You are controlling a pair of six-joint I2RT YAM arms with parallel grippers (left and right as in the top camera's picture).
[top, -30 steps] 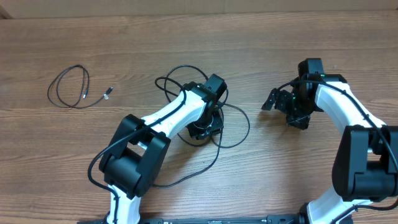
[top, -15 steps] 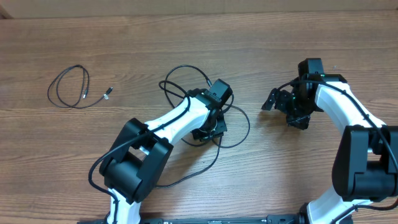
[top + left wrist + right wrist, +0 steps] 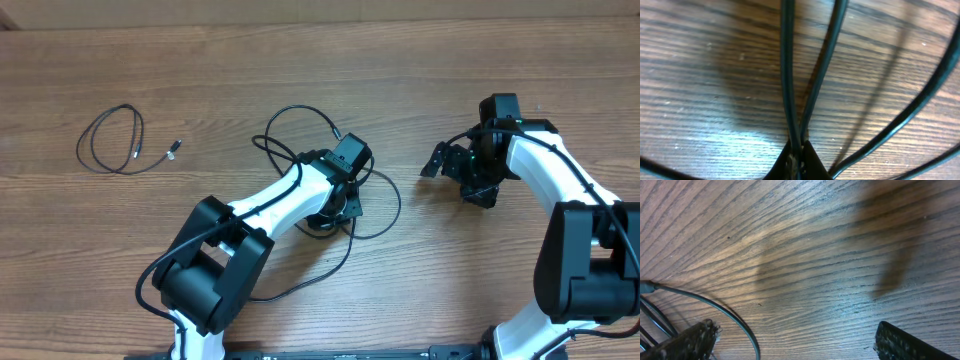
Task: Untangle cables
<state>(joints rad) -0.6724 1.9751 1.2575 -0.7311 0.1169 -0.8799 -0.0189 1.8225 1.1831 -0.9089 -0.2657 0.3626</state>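
A wooden desk (image 3: 560, 60) is shown from above. A loose tangle of thin black cables (image 3: 399, 200) is spread at the middle of it. The left fingers (image 3: 812, 167) are set down in this tangle and are closed on one strand (image 3: 786, 60), which is pinched between their tips. Other strands are seen fanning out beside it over the wood. The right fingers (image 3: 905, 342) are held wide apart over bare wood, to the right of the tangle, and nothing is gripped between them. One more cable (image 3: 80, 148), coiled in a small loop, is laid well apart at the far left.
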